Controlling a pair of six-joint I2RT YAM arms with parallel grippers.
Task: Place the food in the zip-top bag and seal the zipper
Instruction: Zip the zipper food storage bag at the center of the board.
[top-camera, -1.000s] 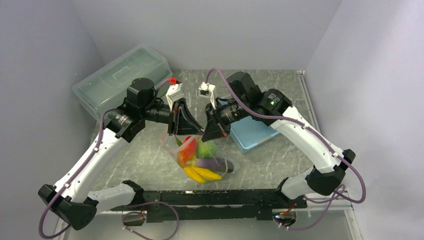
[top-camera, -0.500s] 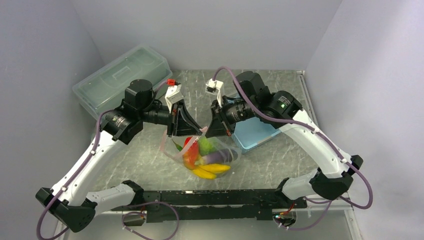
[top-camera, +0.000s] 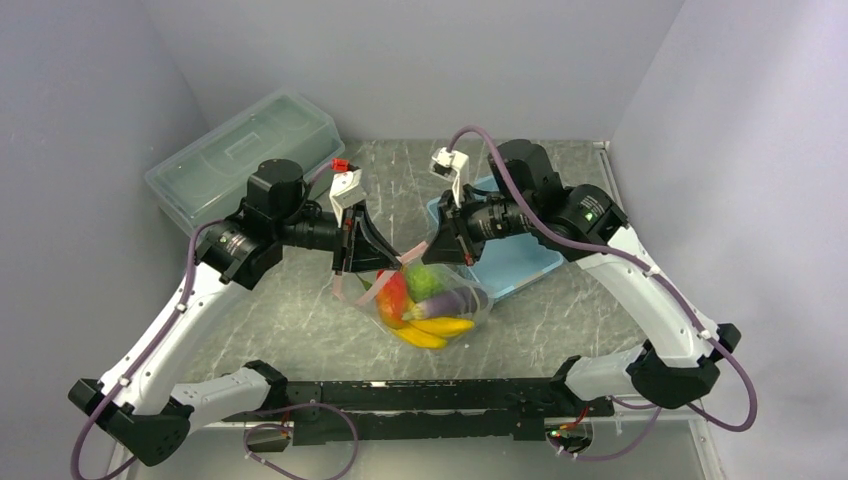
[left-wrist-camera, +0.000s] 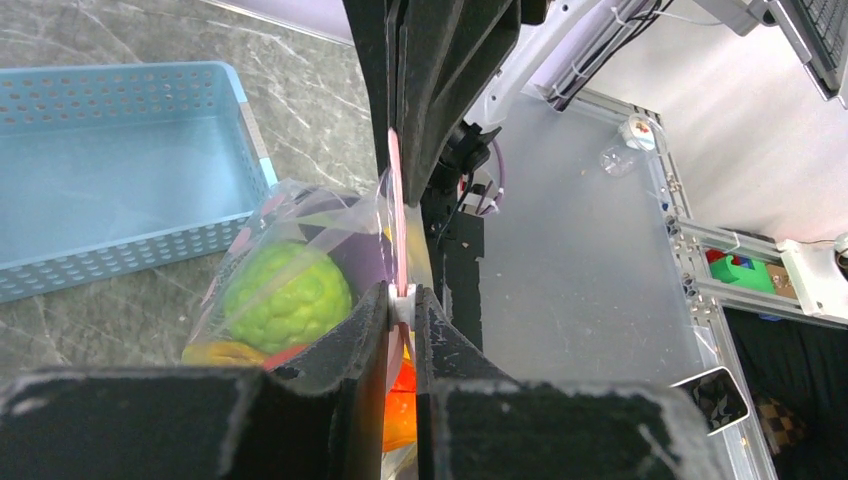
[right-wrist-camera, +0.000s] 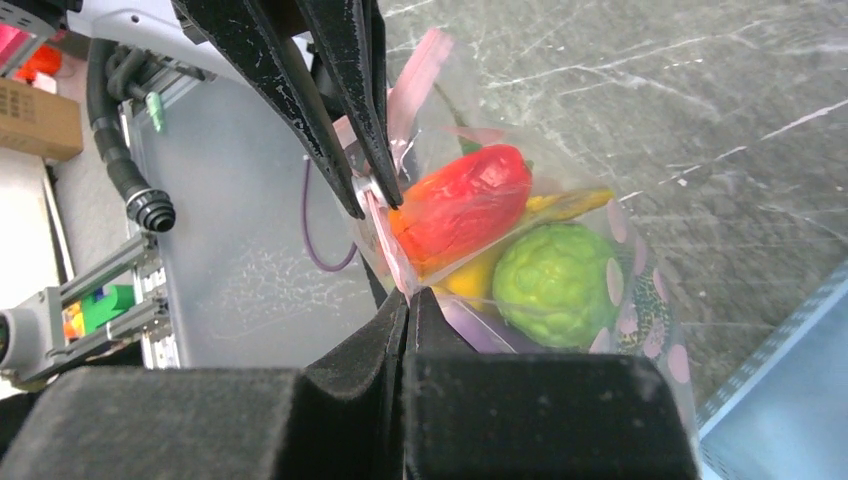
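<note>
The loading looks finished and the sealing step is in hand. The food (top-camera: 420, 300) sits inside the zip-top bag (top-camera: 470, 300): a red piece, a bumpy green lump, a purple piece and yellow bananas, all bunched in the sagging lower part. The bag hangs between the two arms over the table (top-camera: 290, 320), just in front of the blue basket (top-camera: 515, 262). None of the food shows outside the bag.

The left end effector (left-wrist-camera: 402, 300) is closed on the zipper (left-wrist-camera: 396, 200), the pink strip at the bag's mouth. A small white piece sits right between its fingertips. That piece may be a slider, though the close view does not settle it. The right end effector (right-wrist-camera: 408, 295) is pinched fully shut on the same pink strip. The two end effectors are close together, with a short stretch of strip taut between them.

As I judge it, the next move calls for holding one end firm. The other end effector should then draw along the strip, keeping it straight and taut so the two edges press together along the whole mouth.
</note>
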